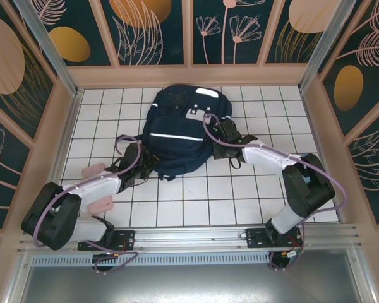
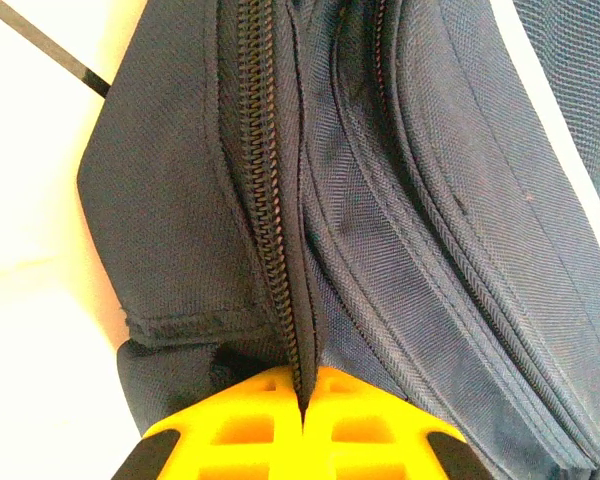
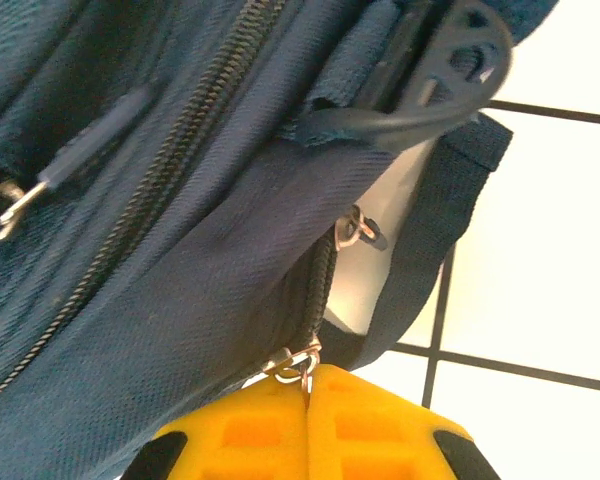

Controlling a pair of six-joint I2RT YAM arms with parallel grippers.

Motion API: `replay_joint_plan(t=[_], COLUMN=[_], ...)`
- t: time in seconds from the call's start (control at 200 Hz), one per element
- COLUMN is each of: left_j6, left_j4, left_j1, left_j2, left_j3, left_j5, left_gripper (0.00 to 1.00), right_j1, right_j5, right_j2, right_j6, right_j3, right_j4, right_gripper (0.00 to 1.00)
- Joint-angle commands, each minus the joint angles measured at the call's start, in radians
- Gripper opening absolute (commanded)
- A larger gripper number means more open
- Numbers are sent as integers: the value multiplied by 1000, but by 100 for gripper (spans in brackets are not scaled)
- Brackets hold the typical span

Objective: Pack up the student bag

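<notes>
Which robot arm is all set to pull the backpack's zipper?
Likely the right. The right gripper is shut on the metal zipper pull of the student bag; the left gripper only pinches the fabric along the zipper teeth.

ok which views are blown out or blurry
Left wrist: the table is washed out to near white, while the bag weave is sharp. Right wrist: the table glares too, and the bag's upper left goes soft. Top view: even light, soft shadows by the bag.
</notes>
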Motion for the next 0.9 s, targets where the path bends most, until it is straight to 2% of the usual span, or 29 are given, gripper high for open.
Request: replay_joint_plan(t=[0.0, 0.12, 0.155, 0.205, 0.255, 0.305, 0.385, 0.45, 0.556, 0.656, 0.791, 0.896], left_j6=[34, 54, 60, 69, 76, 86, 99, 110, 137, 186, 253, 285], left_j4=[-63, -70, -76, -84, -91, -99, -130, -140, -177, -222, -257, -249], left_j1=[13, 13, 13, 13, 13, 13, 13, 13, 13, 13, 13, 13], left_j2=[7, 6, 6, 5, 1, -8, -30, -61, -122, -163, -173, -159], left_j3=[6, 19, 26, 34, 40, 49, 71, 86, 118, 150, 173, 174], left_j5=[-78, -61, -55, -45, -34, -25, -3, 29, 39, 11, -44, -45], left_gripper=[1, 2, 3, 7, 23, 34, 54, 64, 73, 77, 79, 80], right_j1=[-68, -91, -91, -91, -91, -92, -98, -107, -119, -139, -164, -181], right_j5=[167, 134, 110, 55, -11, -65, -111, -158, -172, -174, -175, -194], right_j2=[2, -3, -10, -38, -83, -135, -205, -225, -190, -103, 61, 185], right_j6=[53, 109, 118, 123, 123, 128, 142, 153, 170, 224, 298, 308], right_j3=[47, 64, 69, 62, 43, 23, 0, -1, 36, 113, 231, 325], right_j4=[10, -37, -52, -51, -29, -2, 44, 60, 55, 33, 14, 1], right_gripper=[0, 0, 5, 19, 33, 43, 55, 59, 60, 58, 43, 34])
